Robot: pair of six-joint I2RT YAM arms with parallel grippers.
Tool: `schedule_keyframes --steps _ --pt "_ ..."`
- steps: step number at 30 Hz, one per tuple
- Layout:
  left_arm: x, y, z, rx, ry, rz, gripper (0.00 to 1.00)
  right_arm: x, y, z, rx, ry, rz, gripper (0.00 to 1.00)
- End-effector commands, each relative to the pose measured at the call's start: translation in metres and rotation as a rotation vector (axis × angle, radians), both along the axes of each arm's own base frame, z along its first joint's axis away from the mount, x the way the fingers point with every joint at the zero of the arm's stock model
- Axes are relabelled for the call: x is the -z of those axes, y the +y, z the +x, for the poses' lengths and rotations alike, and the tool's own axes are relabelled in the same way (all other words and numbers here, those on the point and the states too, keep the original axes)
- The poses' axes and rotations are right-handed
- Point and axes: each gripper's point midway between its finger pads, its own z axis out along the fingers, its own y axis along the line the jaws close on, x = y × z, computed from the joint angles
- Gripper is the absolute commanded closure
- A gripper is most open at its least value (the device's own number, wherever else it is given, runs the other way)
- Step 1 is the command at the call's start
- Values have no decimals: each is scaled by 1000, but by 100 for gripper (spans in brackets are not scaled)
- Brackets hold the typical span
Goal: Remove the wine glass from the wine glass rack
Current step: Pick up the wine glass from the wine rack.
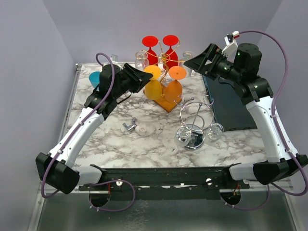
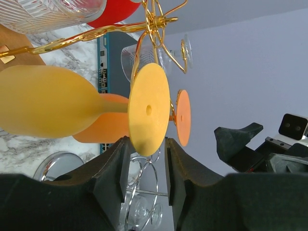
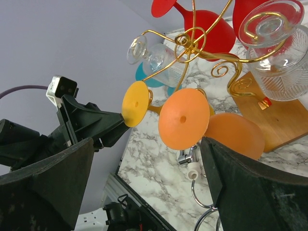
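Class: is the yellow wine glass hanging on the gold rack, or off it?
On it: the yellow wine glass hangs upside down, foot caught on the gold rack, left gripper jaws flanking it.

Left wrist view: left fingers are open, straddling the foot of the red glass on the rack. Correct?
Wrong colour. In the left wrist view the fingers of the left gripper are open, straddling the foot of the yellow glass on the rack. The red glass is behind it, at the top of the frame.
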Motion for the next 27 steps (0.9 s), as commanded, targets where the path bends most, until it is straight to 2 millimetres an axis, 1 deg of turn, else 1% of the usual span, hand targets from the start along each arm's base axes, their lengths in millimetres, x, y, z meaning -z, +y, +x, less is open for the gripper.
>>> schedule_keyframes --steps 1,10,18,21,27 --pt "-3 0 2 9 -8 -34 61 -7 -1 -5 2 -27 8 1" --pt "-5 2 8 8 -14 -51 66 -6 -2 -4 12 -27 7 1" --pt "-2 0 10 22 0 -63 77 -6 -3 -4 18 -27 8 1" --pt "-3 0 9 24 -1 -70 84 -6 -4 -4 20 -29 7 1" --pt "-7 1 8 30 -2 -87 92 -4 -4 -3 26 -25 5 1"
